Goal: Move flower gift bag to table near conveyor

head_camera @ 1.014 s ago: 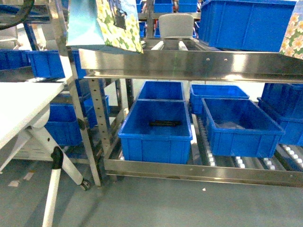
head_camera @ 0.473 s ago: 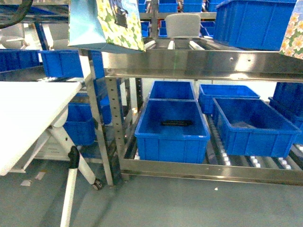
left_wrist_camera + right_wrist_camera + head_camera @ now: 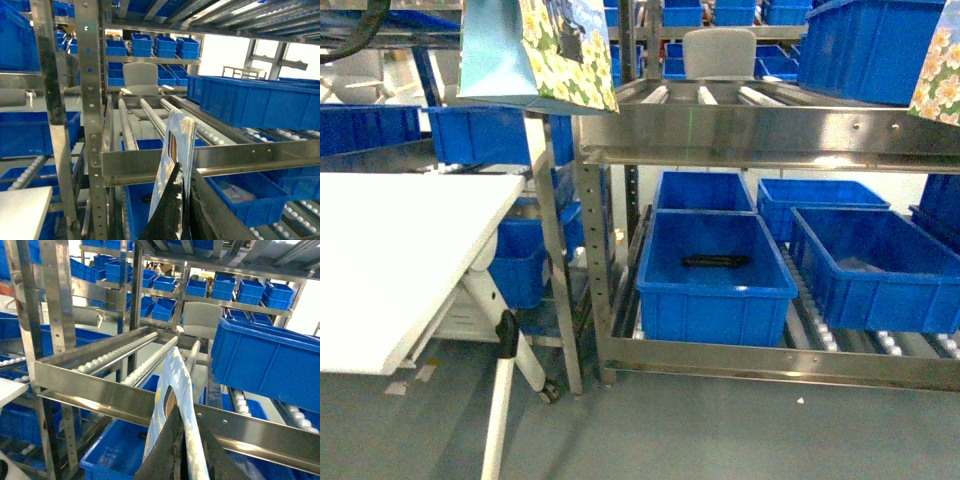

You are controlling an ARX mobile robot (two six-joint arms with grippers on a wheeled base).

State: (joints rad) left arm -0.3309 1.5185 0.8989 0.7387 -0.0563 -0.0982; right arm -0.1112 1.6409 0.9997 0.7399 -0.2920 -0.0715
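A flower gift bag [image 3: 535, 50] with a light blue side and a yellow-and-white floral face hangs at the top left of the head view, above the gap between the white table [image 3: 390, 250] and the conveyor [image 3: 740, 125]. In the left wrist view my left gripper [image 3: 184, 166] is shut on this bag's top edge [image 3: 175, 140]. A second floral bag [image 3: 940, 70] shows at the right edge of the head view. My right gripper [image 3: 186, 413] is shut on its rim [image 3: 172, 380]. Neither gripper shows in the head view.
Blue bins [image 3: 715, 275] sit on the conveyor's lower roller level, and a large one [image 3: 875, 50] sits on the upper level. A steel upright [image 3: 595, 260] and the table's white folding leg [image 3: 505, 400] stand between table and rack. Grey floor lies below.
The whole scene has slid to the right in the head view. More of the white table now shows at the left. Both bags stay held at the top of the frame.
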